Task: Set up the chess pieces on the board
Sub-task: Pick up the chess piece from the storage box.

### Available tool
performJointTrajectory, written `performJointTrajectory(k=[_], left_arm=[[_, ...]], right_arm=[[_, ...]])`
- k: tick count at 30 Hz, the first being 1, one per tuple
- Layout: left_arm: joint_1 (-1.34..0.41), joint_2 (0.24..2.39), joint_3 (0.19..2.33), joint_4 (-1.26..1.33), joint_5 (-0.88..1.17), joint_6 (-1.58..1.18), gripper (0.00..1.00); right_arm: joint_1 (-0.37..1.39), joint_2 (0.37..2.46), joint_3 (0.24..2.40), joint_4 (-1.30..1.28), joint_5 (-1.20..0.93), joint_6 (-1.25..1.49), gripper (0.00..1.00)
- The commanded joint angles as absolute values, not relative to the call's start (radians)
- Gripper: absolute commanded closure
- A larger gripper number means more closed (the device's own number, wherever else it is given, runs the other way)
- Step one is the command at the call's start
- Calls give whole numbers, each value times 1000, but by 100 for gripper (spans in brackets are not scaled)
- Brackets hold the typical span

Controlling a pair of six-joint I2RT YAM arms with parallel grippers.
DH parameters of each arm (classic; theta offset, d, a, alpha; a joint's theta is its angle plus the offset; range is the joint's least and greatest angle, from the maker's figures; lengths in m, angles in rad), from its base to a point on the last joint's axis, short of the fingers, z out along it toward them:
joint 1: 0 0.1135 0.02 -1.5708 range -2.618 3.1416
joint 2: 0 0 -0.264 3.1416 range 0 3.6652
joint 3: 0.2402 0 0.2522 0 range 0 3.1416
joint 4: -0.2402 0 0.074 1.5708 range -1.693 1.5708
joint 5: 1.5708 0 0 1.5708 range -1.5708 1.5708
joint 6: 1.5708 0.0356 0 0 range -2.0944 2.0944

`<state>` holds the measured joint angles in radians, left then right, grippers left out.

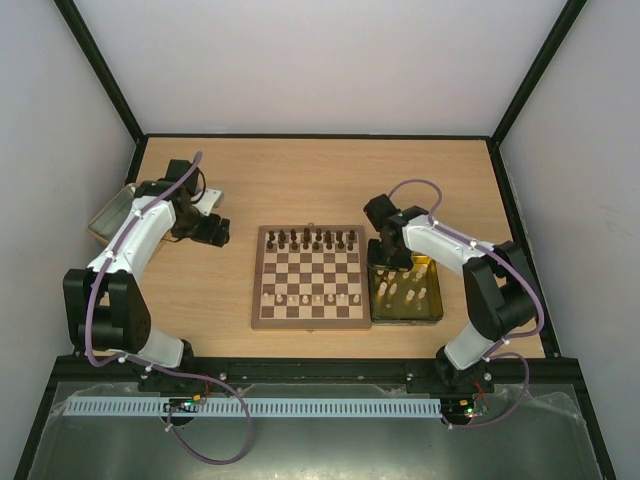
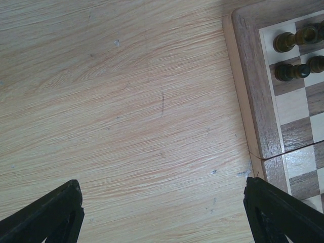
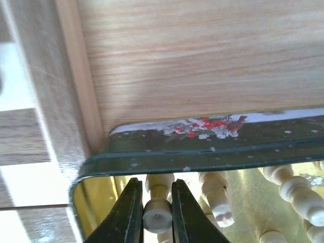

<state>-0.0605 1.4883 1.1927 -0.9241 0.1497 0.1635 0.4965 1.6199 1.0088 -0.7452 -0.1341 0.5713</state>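
Note:
The board (image 1: 308, 318) lies mid-table, with dark chess pieces (image 1: 310, 240) on its two far rows and a few cream ones (image 1: 315, 298) near its front. My right gripper (image 1: 387, 266) reaches into the far left corner of the green-and-gold tin tray (image 1: 432, 318). In the right wrist view this gripper (image 3: 156, 186) is shut on a cream chess piece (image 3: 157, 217), just inside the tray's rim (image 3: 202, 157). My left gripper (image 1: 217, 232) hovers open over bare table left of the board. Its wrist view shows the gripper (image 2: 162, 187) empty, the board's border (image 2: 250, 76) and dark pieces (image 2: 291, 71) at the right.
Several more cream pieces (image 3: 296, 192) lie in the tin tray beside the held one. A second shallow tray (image 1: 108, 212) sits at the table's far left edge behind the left arm. Black frame posts and pale walls enclose the table.

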Motion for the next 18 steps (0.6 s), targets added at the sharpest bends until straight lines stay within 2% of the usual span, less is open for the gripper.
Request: performJointTrajectory(k=[1, 7, 12, 18], left_arm=[[-55, 1475, 1177, -916, 153, 151, 13], [-54, 1490, 1157, -889, 148, 150, 13], [-40, 1501, 1149, -864, 136, 138, 13], [28, 1540, 1161, -853, 183, 107, 13]], right_arm=[[492, 1580, 1100, -861, -92, 557, 93], [560, 1549, 1225, -981, -70, 570, 93], [727, 1592, 1359, -1047, -90, 629, 93], [960, 1747, 1573, -1091, -92, 685, 93]])
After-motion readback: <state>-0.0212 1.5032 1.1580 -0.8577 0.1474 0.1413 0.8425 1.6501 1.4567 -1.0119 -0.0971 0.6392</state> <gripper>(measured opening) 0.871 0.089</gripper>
